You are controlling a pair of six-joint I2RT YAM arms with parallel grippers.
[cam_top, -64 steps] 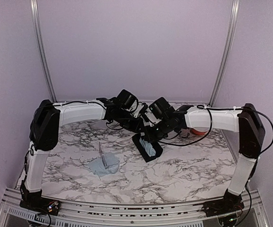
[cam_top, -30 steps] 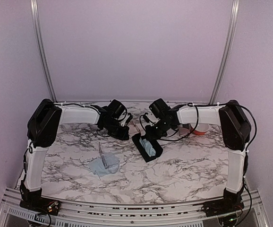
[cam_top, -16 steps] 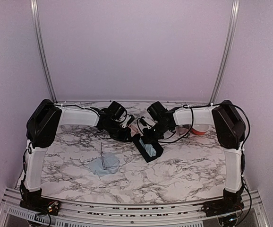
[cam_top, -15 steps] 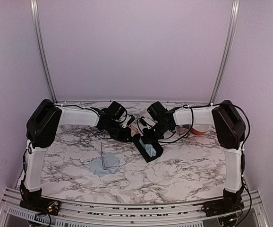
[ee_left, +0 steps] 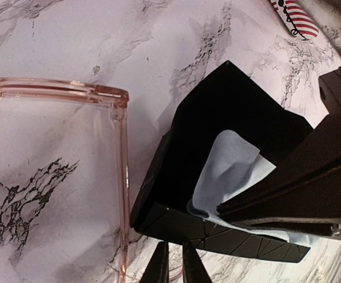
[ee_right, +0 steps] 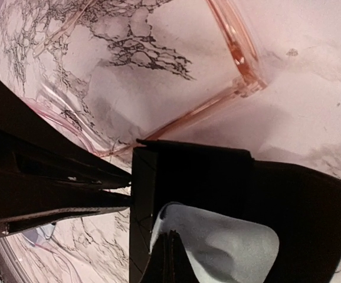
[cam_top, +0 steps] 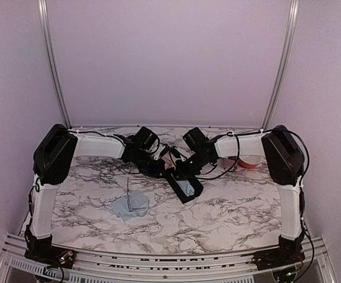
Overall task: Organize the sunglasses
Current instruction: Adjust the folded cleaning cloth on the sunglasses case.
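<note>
I've lowered both to the black case [cam_top: 184, 185]: left pincer [ee_left: 172, 266] is at its edge, near the translucent sunglasses [ee_left: 122, 177], right pincer [ee_right: 169, 259] sits closed at the cloth [ee_right: 223, 247], so insertion should follow.

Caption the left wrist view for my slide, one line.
Left gripper near translucent pinkish sunglasses on the table beside the open black case, pale-blue cloth inside.

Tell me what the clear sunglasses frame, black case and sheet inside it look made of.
The sunglasses frame: probably glossy plastic, translucent pink, tabletop showing through. The black case: matte stiff panels, creased; perhaps covered board. The sheet: soft pale-blue cloth, gently rumpled.
</note>
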